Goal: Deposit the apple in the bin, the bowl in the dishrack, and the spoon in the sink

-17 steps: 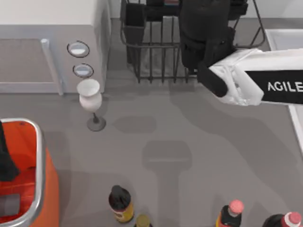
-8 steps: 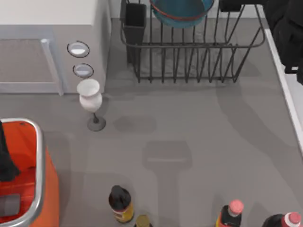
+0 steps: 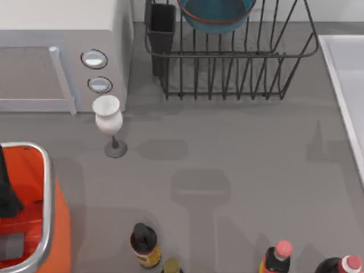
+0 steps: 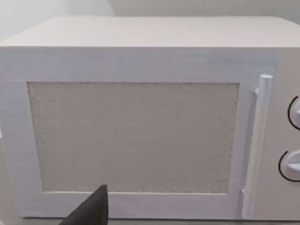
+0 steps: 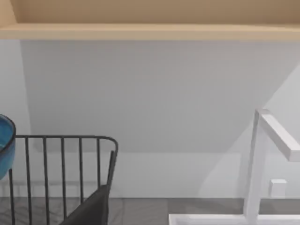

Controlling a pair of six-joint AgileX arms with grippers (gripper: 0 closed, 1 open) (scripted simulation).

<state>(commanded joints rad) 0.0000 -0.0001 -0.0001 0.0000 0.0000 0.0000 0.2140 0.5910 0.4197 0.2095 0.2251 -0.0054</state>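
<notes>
Bowl [image 3: 216, 14] cut by top edge; bin [image 3: 48, 199] and sink [image 3: 341, 62] cropped at sides.

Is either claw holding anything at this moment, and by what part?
It cannot be told. A dark tip of each arm's claw edges its own wrist view with nothing visible on it. The bowl sits in the dishrack, free of either claw.

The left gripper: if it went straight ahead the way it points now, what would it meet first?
Most likely the microwave. In the left wrist view its door faces the camera squarely, and the dark tip of the left gripper points toward the lower door frame. How far off the door is cannot be judged.
</notes>
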